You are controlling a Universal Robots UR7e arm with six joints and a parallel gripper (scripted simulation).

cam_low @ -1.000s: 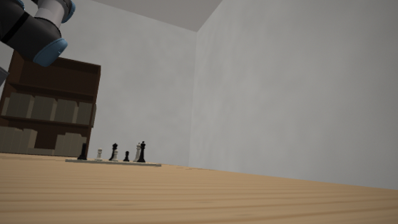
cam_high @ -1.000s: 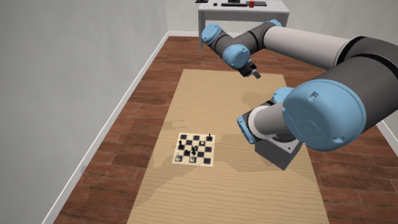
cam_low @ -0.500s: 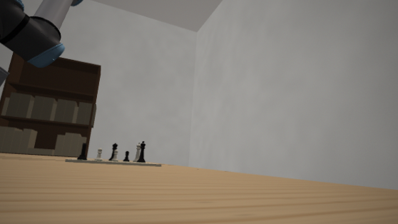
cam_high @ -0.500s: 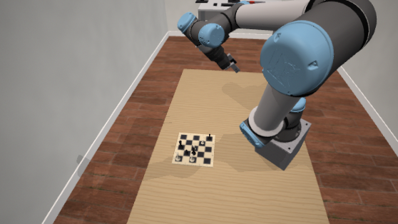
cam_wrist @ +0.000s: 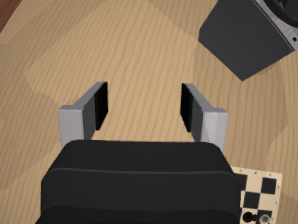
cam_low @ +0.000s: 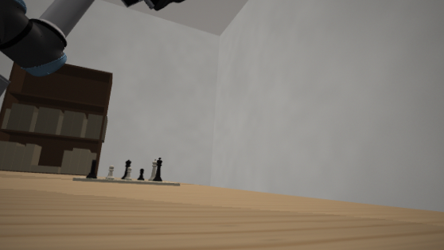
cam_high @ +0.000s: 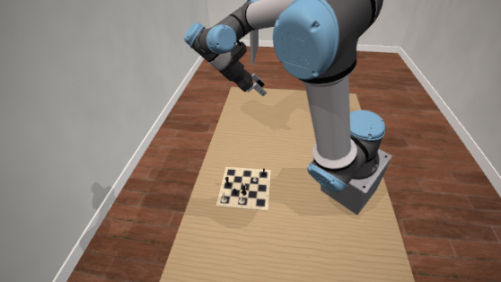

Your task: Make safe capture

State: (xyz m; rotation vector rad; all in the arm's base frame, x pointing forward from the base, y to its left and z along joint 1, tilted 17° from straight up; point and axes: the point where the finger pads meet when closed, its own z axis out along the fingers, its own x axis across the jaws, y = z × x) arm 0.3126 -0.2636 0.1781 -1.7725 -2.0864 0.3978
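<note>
A small chessboard [cam_high: 247, 185] lies on the wooden table, left of the robot's base. Several black and white pieces stand upright on it. A black piece [cam_high: 264, 172] stands at the board's far right corner and a white piece [cam_high: 241, 200] near the front edge. In the low side view the pieces [cam_low: 128, 169] stand in a row on the board. My gripper [cam_high: 258, 86] is open and empty, high above the far end of the table, well away from the board. In the wrist view the open fingers frame bare table, and a corner of the board [cam_wrist: 258, 211] shows at lower right.
The robot's grey base block [cam_high: 359, 184] stands on the table right of the board; it also shows in the wrist view [cam_wrist: 256, 23]. A dark bookshelf [cam_low: 52, 123] stands behind the table in the side view. Wooden floor surrounds the table.
</note>
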